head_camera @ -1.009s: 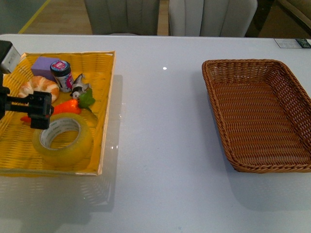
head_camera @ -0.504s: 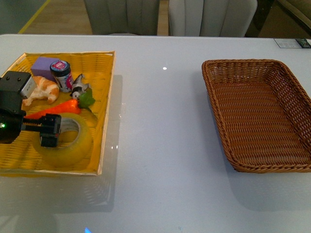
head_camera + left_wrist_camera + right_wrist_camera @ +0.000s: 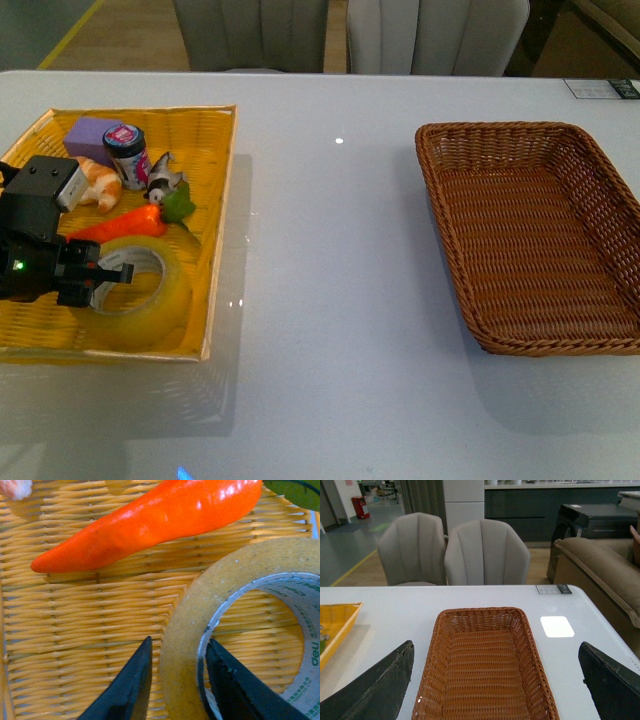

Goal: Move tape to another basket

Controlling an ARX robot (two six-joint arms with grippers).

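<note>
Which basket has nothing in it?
The dark brown wicker basket, on the robot's right. The yellow tray holds the tape, a red chili pepper and more.

We can read only one word: "deli", in green letters on the white inner core (image 3: 280,582) of the tape (image 3: 235,565), seen in the left wrist view. More green print runs along the same core, but it is too slanted and cut off for us to make out. The small jar (image 3: 127,152) in the yellow tray has a pink printed lid that we cannot read. The dark card (image 3: 605,88) at the far right of the table (image 3: 330,260) is also illegible to us.
</note>
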